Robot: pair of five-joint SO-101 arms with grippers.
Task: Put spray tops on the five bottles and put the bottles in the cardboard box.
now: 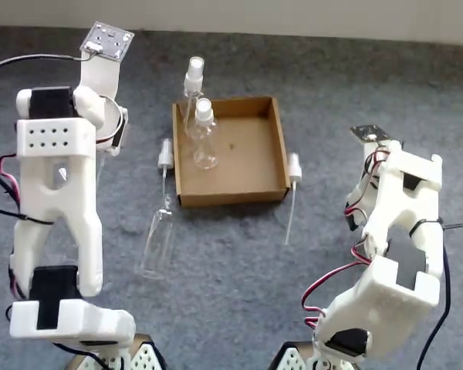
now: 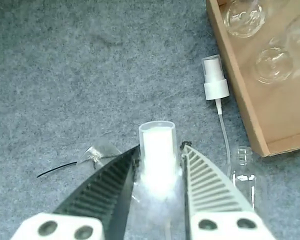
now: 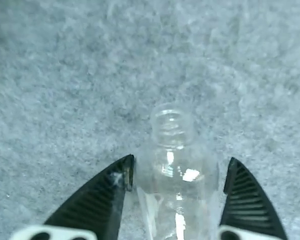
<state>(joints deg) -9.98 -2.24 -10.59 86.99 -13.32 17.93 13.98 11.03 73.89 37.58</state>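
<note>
Left claw (image 2: pixel 161 147) clenched on a spray top (image 2: pixel 157 134). Right claw (image 3: pixel 180 161) closing on a bottle (image 3: pixel 170 125) (neck bare). Two capped bottles (image 1: pixel 204 132) stand in the box (image 1: pixel 281 142) on the table (image 1: pixel 239 297).

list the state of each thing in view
brown cardboard box: open
two clear plastic bottles inside: tops on
clear plastic bottle on grey carpet: lying, topless
white spray top in left tool: gripped
clear topless bottle in right tool: not yet gripped
two loose white spray tops: lying unattached
</note>
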